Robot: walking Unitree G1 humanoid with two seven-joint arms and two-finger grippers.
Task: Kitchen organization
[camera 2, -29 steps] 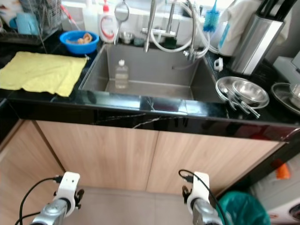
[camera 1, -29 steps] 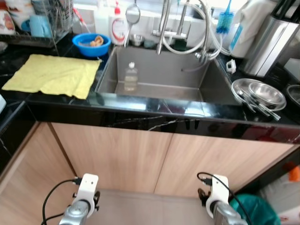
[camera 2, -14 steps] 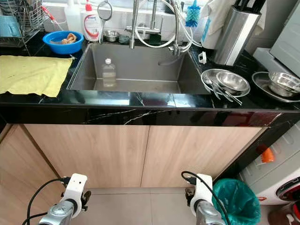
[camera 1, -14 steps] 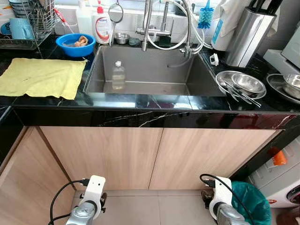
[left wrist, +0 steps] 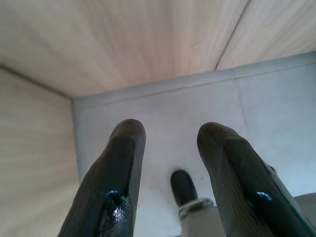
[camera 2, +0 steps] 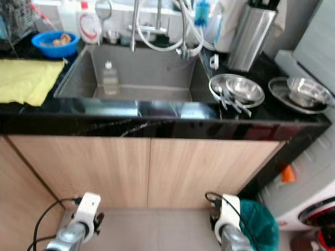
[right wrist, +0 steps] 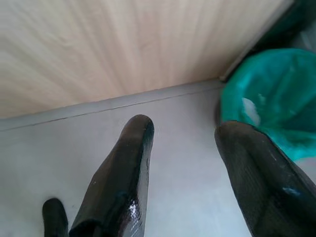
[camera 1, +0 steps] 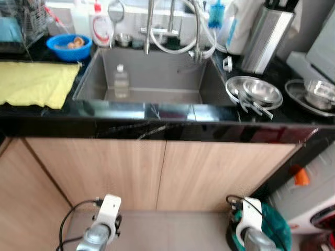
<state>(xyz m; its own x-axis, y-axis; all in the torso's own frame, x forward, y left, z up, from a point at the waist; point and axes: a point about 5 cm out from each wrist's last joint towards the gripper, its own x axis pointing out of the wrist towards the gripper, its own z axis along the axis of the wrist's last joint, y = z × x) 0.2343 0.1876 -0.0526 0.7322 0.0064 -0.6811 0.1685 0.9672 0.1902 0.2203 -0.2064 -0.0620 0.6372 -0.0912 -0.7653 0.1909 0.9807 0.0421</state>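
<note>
A black stone counter (camera 1: 172,116) runs across a small kitchen above pale wooden cabinet doors (camera 1: 157,167), with a steel sink (camera 1: 157,78) set into its middle and a grey floor below. In the sink stands a clear plastic bottle (camera 1: 121,81), upright near the back wall, beneath the tap and its looped hoses (camera 1: 172,31). On the counter to the robot's left lies a spread yellow cloth (camera 1: 36,83), and behind it a blue bowl (camera 1: 69,47) with something brownish in it, beside a dish-soap bottle (camera 1: 100,29). To the right of the sink sit nested steel bowls with utensils across them (camera 1: 255,93), another steel dish (camera 1: 314,94) further right, a blue bottle brush (camera 1: 215,13) and a steel knife block (camera 1: 265,34) at the back. A bin lined with a green bag (camera 2: 259,222) stands on the floor at the right.

Both arms hang low in front of the cabinets. The left gripper (left wrist: 170,168) has its fingers parted with nothing between them, pointing at the floor; the right gripper (right wrist: 190,168) is likewise spread and empty, aimed at the floor beside the green bin.

As far as can be judged, the tidying is at or near its start: the bottle sits in the sink, the bowls and cloth lie out on the counter, and neither gripper is near any of them. Reaching the counter calls for raising an arm first.
</note>
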